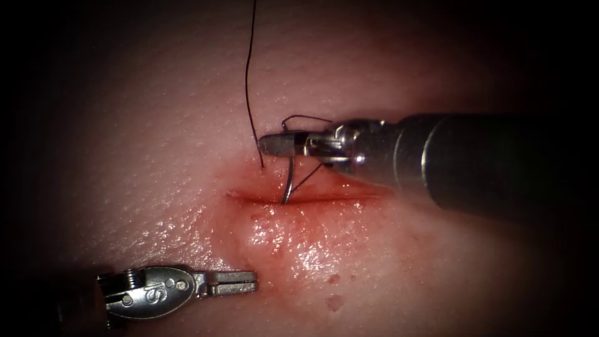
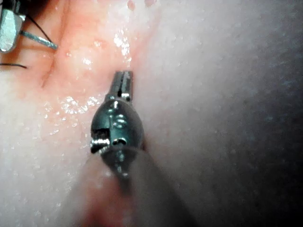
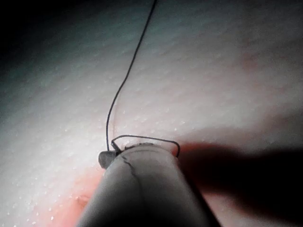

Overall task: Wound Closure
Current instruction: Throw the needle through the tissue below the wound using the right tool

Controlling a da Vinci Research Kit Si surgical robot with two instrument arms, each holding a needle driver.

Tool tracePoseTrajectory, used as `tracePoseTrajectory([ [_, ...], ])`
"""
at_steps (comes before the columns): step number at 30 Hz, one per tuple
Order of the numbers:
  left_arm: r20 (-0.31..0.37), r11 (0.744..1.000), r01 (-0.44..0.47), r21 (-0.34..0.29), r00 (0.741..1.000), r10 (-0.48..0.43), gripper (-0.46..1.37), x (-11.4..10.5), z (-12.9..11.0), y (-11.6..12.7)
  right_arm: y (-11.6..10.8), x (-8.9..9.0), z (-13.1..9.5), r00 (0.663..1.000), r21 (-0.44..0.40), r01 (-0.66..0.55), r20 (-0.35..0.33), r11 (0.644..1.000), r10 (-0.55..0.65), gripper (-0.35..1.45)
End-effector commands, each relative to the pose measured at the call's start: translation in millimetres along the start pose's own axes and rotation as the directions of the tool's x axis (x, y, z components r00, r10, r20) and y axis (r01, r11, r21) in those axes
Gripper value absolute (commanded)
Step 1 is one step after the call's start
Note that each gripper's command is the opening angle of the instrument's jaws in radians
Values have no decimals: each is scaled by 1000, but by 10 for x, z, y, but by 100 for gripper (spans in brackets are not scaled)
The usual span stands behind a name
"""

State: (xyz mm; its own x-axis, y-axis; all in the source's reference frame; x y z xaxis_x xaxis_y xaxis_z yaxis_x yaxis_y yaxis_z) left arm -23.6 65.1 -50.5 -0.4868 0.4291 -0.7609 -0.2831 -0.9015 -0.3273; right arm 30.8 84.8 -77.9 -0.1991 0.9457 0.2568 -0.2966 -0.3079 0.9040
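Red fluid glistening on tissue below the cut; dark thread rising above (entering tissue just left of right tool). Jaws closed on curved needle near its upper end, tip down in the cut. Left tool well below, jaws closed, holding nothing

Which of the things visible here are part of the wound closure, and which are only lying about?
In use:
- right tool, jaws shut on the needle, whose tip enters the cut
- thread, running up from the tissue
- left tool, jaws shut, holding nothing, resting below the cut

Lying about:
- red fluid spots on the tissue
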Motion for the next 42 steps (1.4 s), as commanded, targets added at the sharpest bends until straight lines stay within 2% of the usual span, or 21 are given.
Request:
tracePoseTrajectory([
  [1,0,1000,0,-8,1000,0,-35,0,0,0,0,-1,1,1000,5,1,-4,1000,-1,-35],
  [7,3,1000,6,-10,1000,-6,-35,0,1,0,3,-5,8,1000,27,5,-6,1000,-5,-35],
  [16,2,1000,0,-10,1000,0,-35,0,2,-1,10,-17,11,998,48,-55,4,997,55,-35],
  [30,3,1000,-5,-13,1000,5,-35,0,6,-3,15,-40,17,967,90,-246,85,965,238,-35],
  [42,2,1000,-20,-17,1000,20,-35,4,12,-3,12,-58,28,949,102,-302,124,948,289,-35],
])
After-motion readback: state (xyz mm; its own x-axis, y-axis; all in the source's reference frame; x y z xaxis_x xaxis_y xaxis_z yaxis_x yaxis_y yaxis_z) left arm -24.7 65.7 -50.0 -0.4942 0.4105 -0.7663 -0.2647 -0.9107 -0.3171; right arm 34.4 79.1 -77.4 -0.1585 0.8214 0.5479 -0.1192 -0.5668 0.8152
